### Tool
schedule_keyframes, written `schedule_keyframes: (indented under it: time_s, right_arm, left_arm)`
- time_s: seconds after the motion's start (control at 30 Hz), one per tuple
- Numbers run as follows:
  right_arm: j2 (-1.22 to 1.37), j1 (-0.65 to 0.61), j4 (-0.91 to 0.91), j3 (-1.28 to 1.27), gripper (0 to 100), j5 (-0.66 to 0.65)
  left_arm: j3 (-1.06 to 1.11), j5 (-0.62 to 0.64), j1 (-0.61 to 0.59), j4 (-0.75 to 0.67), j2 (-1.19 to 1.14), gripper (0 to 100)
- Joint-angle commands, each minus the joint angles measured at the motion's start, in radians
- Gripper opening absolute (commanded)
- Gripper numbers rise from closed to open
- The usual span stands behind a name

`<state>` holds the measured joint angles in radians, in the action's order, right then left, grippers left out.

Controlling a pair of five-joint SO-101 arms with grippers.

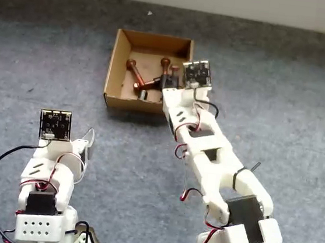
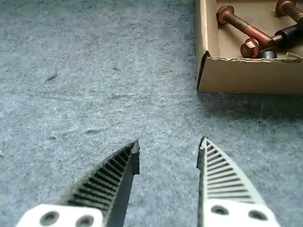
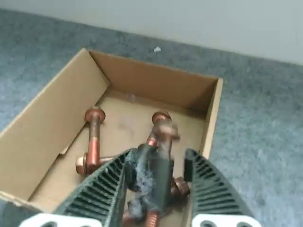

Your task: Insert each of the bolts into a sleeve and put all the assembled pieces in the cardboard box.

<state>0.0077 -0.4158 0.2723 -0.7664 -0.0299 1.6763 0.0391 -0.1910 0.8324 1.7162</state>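
The right arm (image 1: 217,157) stretches over the box (image 1: 119,64). The right jaws stand parted around a black sleeve (image 3: 151,175) with a bolt (image 3: 158,127) through it. The sleeve lies against one jaw, with a gap at the other. Other bolts (image 3: 93,137) lie on the box floor. The left arm (image 1: 48,173) sits back near the box, and the left jaws stand wide above the grey tabletop (image 2: 94,71), holding nothing.
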Motion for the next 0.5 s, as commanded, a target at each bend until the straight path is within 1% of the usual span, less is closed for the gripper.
schedule_keyframes:
  time_s: [0.0, 0.1, 0.23, 0.3, 0.47]
  right_arm:
    - [-0.045, 0.007, 0.025, 0.064, 19.5, -0.008]
    - [-0.156, 0.008, 0.025, -0.016, 13.9, -0.011]
    - [-0.355, 0.008, 0.024, -0.171, 0.0, -0.012]
    - [-0.450, 0.008, 0.022, -0.271, 1.5, -0.012]
    - [-0.656, 0.013, 0.022, -0.503, 0.4, -0.012]
  left_arm:
    - [0.024, -0.011, -0.010, 0.002, 0.007, 22]
    - [0.024, -0.011, -0.010, 0.002, 0.007, 22]
    - [0.024, -0.011, -0.010, 0.002, 0.007, 22]
    - [0.024, -0.011, -0.010, 0.002, 0.007, 22]
    - [0.024, -0.011, -0.010, 0.002, 0.002, 22]
